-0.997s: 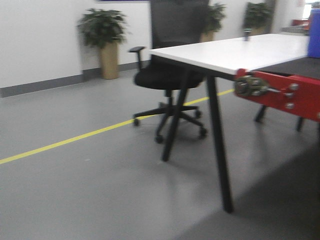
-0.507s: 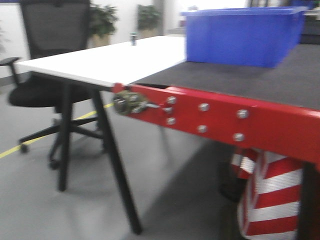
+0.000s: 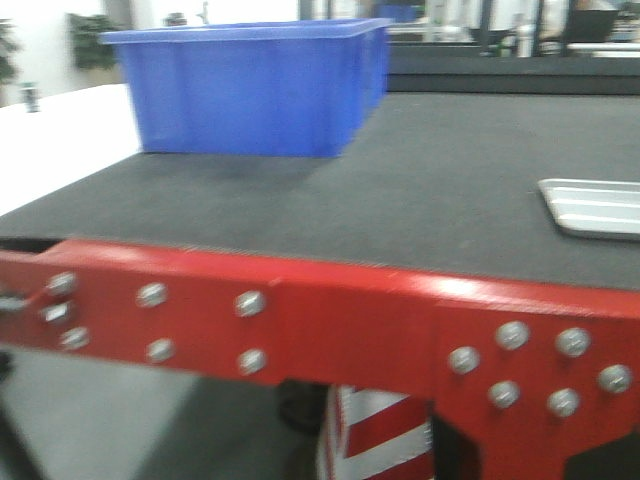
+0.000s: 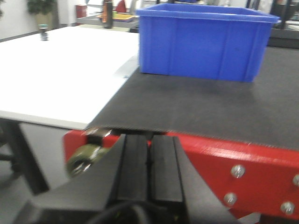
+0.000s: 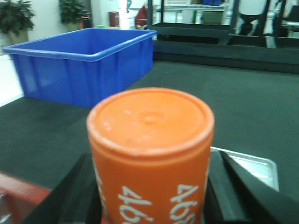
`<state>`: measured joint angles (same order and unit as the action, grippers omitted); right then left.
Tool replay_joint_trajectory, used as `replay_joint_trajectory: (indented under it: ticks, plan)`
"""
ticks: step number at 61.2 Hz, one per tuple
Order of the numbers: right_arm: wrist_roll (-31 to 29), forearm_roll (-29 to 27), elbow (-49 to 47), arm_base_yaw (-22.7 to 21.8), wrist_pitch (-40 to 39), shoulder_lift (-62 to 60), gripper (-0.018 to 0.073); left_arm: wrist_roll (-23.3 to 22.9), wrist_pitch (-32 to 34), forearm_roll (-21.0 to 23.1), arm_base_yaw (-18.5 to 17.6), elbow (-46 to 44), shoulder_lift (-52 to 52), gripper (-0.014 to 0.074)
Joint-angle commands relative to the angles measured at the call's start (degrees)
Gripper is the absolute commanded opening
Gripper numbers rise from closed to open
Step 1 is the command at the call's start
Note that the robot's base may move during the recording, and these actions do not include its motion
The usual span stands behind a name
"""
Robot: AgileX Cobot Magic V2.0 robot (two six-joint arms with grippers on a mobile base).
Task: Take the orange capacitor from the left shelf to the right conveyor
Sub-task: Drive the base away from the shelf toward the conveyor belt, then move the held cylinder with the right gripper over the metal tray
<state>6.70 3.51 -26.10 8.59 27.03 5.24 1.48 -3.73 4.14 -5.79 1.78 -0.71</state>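
Load: orange capacitor, rigid, slick, probably light; grip mid-body.
Right gripper: clamping its sides.
Left gripper: closed, empty.

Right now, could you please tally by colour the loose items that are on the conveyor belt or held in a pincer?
Blue: 1, the blue bin
Silver: 1, the silver tray
Orange: 1, the orange capacitor, held in the right pincer
Total: 3
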Motion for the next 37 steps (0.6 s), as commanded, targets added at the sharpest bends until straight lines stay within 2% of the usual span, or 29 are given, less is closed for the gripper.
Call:
replay_joint_trajectory:
  ticks: [1, 15, 37]
  plan:
    - [-0.36, 0.82, -1.65, -0.26, -5.51, 0.72, 0.0137, -0.08, 5.13, 0.10, 0.15, -0.27, -0.66, -0.0127]
    - [-0.36, 0.82, -1.65, -0.26, -5.51, 0.72, 0.0137, -0.08, 5.13, 0.10, 1.99, -0.27, -0.66, -0.0127]
    - [-0.36, 0.82, -1.65, -0.26, -5.51, 0.72, 0.0137, -0.08, 5.13, 0.10, 1.88, -0.27, -0.66, -0.0127]
